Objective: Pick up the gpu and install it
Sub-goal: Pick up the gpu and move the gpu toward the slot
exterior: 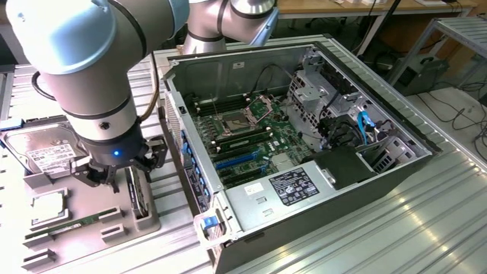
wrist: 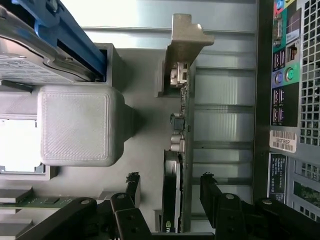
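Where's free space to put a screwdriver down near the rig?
Free: ribbed table at the exterior view's right of the PC case. Crowded: grey fixture tray, where the open tool straddles the gpu, with hard drive and RAM stick alongside.

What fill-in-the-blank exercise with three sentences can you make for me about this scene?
1. The gpu stands on its ___ in the gray holder.
2. The gripper has its jaws ___, one on each side of the gpu.
3. The hard drive has a ___ label.

Missing words: edge; open; white.
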Controlling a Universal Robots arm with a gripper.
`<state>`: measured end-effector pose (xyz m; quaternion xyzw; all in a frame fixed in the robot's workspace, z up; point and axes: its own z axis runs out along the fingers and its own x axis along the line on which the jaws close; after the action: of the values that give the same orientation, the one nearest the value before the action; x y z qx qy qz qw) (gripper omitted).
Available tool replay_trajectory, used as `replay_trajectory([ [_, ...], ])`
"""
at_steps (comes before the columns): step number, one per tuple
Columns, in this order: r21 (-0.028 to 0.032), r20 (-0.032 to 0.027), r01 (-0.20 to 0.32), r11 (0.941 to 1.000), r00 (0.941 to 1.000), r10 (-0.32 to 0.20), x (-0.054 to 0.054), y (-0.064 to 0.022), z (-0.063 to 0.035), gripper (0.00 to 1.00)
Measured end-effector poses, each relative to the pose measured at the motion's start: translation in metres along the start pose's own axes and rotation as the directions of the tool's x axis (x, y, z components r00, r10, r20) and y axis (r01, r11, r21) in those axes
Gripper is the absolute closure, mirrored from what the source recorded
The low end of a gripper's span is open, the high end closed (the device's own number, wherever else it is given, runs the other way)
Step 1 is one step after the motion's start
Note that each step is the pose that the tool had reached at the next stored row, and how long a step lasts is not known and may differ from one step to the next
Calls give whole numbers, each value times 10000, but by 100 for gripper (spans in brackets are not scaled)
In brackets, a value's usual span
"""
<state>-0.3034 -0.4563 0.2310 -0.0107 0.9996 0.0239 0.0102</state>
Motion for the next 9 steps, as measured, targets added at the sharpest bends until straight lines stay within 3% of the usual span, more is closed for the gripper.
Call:
replay_trajectory([
  [9, 0, 0, 0, 10000, 10000, 0, 0, -1, 15, 40],
])
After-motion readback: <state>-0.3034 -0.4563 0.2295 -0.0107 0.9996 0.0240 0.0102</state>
